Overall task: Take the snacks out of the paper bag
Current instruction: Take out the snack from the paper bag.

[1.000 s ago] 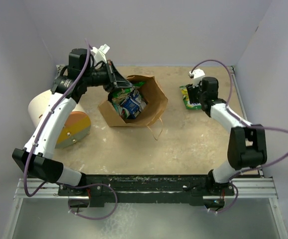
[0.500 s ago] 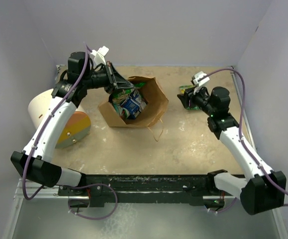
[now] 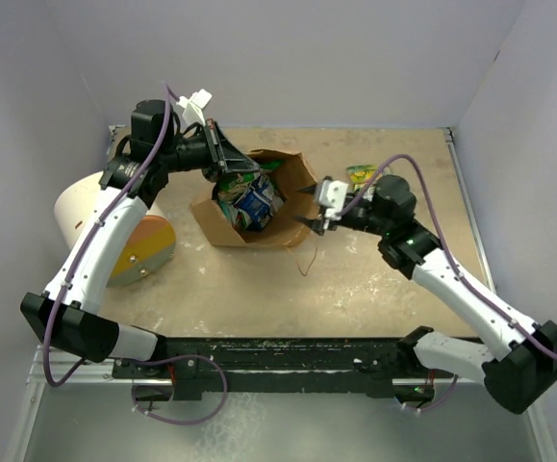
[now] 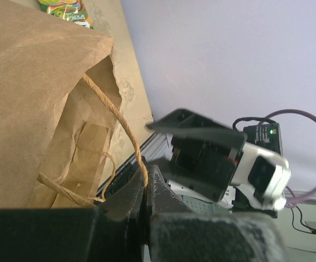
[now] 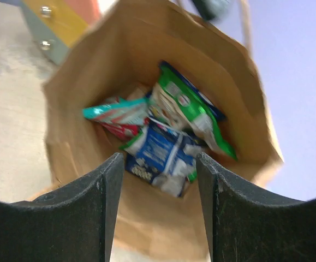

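Observation:
The brown paper bag [image 3: 292, 197] stands upright at the table's middle, its mouth facing up. My left gripper [image 3: 228, 166] is shut on the bag's twisted handle [image 4: 126, 128] at the upper rim and holds the mouth up. Inside lie snacks: a dark blue packet [image 5: 160, 155], a green-edged one [image 5: 193, 109], a teal one [image 5: 117, 112] and a red one [image 5: 114, 130]. One green-yellow packet [image 3: 360, 174] lies on the table right of the bag. My right gripper [image 3: 309, 206] is open and empty at the bag's mouth, pointing in.
A white cylinder [image 3: 90, 214] with an orange-yellow round end lies at the left of the table, beside my left arm. The bag's second handle [image 3: 306, 258] hangs in front of it. Pale lavender walls close the back and sides.
My right gripper has left the green-yellow packet on the table and swung left to the bag's mouth. My left gripper has kept hold of the handle.

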Action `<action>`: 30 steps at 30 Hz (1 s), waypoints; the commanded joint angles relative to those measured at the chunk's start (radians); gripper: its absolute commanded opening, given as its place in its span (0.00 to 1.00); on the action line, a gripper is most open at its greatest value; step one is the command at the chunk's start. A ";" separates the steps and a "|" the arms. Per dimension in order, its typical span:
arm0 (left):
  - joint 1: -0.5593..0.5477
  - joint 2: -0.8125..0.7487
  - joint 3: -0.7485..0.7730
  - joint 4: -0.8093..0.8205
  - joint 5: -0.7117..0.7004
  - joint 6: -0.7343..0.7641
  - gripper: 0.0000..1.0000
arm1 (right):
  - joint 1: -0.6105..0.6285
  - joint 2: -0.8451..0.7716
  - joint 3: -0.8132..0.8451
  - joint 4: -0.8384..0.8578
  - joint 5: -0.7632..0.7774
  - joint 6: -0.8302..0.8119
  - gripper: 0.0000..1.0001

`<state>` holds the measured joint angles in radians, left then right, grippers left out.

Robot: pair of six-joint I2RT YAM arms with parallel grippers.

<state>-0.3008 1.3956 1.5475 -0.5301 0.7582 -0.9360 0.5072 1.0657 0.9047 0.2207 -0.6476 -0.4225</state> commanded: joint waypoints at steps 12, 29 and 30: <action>0.006 -0.023 0.080 0.050 0.065 -0.024 0.00 | 0.263 0.454 0.302 -0.008 0.606 -0.466 0.64; 0.006 -0.012 0.108 0.012 0.096 -0.010 0.00 | 0.260 0.666 0.372 0.138 0.671 -0.555 0.64; 0.007 -0.012 0.110 0.007 0.095 -0.006 0.00 | 0.260 0.669 0.370 0.148 0.666 -0.557 0.64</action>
<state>-0.2981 1.4006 1.5936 -0.5415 0.7998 -0.9504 0.7670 1.7260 1.2358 0.2832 0.0059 -0.9428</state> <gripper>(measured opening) 0.009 0.645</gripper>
